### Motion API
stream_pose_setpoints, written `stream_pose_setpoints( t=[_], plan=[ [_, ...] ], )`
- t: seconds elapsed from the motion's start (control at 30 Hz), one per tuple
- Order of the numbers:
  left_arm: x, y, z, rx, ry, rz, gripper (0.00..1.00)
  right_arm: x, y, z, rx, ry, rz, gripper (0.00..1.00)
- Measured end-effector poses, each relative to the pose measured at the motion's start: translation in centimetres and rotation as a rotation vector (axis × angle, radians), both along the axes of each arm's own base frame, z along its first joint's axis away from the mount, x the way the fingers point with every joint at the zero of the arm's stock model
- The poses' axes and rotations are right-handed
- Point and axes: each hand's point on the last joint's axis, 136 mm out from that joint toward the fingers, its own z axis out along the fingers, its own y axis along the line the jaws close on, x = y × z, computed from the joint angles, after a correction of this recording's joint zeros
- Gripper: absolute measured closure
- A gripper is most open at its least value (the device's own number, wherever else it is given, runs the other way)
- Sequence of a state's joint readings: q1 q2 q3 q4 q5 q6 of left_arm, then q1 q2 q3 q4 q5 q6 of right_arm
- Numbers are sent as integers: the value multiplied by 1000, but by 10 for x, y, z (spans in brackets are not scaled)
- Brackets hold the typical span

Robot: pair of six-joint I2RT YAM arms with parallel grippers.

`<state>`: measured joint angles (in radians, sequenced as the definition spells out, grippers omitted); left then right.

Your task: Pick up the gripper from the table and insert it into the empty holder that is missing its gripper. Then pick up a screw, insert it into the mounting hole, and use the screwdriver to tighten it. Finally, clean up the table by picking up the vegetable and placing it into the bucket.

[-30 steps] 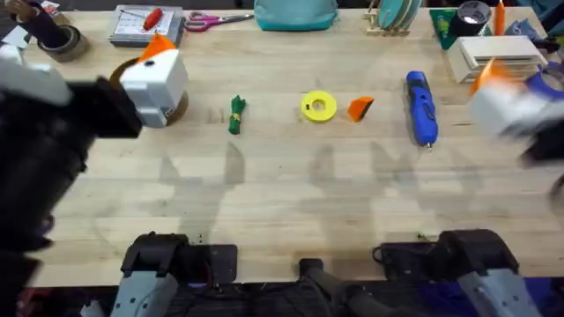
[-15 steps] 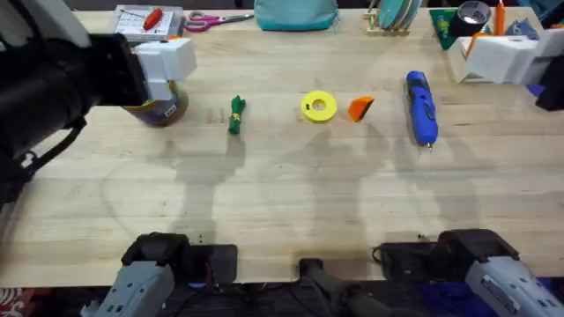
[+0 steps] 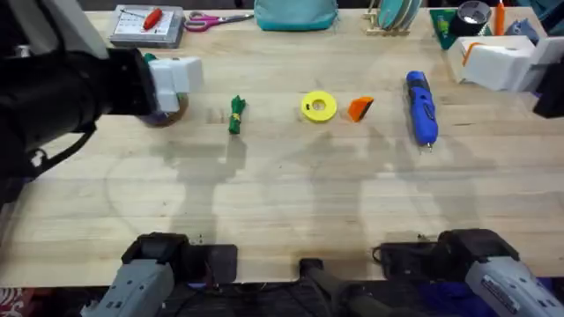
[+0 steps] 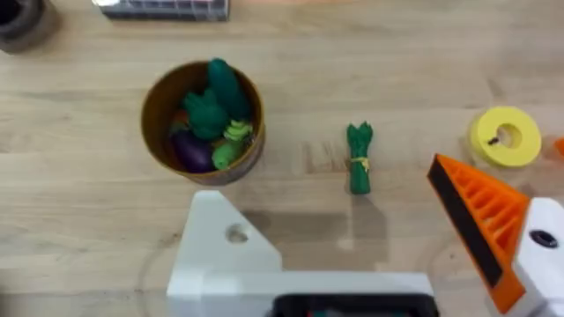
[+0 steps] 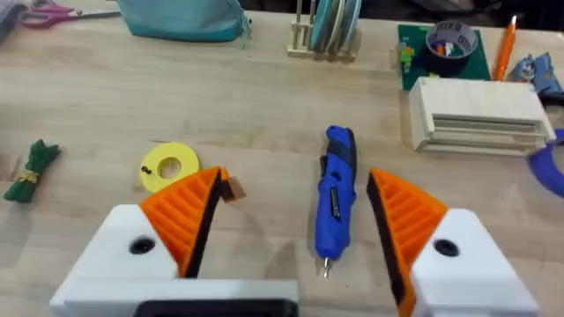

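Grippers hover above the table, nothing grasped: right gripper (image 5: 300, 224) spread wide over the screwdriver (image 5: 335, 198); left gripper (image 4: 352, 255), missing one pad, above the bucket (image 4: 203, 123) and vegetable (image 4: 359, 157). Loose gripper (image 3: 359, 108) lies mid-table toward the far edge. First step pending: reach and grasp it.

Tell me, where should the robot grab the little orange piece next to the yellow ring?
Probably across the two long flat sides of the orange gripper, coming straight down from above. It lies flat on the table, a small wedge, so nothing sticks up to pinch. The yellow ring sits close beside it, so the fingers should avoid that side.
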<state>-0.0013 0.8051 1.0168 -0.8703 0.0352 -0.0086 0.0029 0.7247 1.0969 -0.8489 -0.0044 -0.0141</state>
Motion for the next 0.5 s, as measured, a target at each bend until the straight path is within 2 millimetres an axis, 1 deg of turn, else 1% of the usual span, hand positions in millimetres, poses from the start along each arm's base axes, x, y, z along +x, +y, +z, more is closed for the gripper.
stream_pose_setpoints(
  t=[0.07,0.13,0.2,0.27,0.33,0.4,0.5],
  plan=[
    [3,-4,-11,-9,51,-16,15,-2,0,-6,9,31,-6,4],
    [8,-8,-23,-14,106,-35,16,-5,0,-17,12,86,-8,4],
    [15,-15,-37,-14,171,-59,15,-7,0,-29,13,147,-10,4],
    [22,-24,-52,-11,239,-88,15,-7,0,-37,14,187,-12,4],
    [26,-33,-66,-4,311,-117,16,-6,-1,-42,11,210,-14,4],
    [30,-42,-75,8,369,-142,16,-6,-2,-43,5,214,-22,4],
    [37,-54,-82,12,427,-167,15,-6,-4,-43,-2,213,-30,4]
  ],
)
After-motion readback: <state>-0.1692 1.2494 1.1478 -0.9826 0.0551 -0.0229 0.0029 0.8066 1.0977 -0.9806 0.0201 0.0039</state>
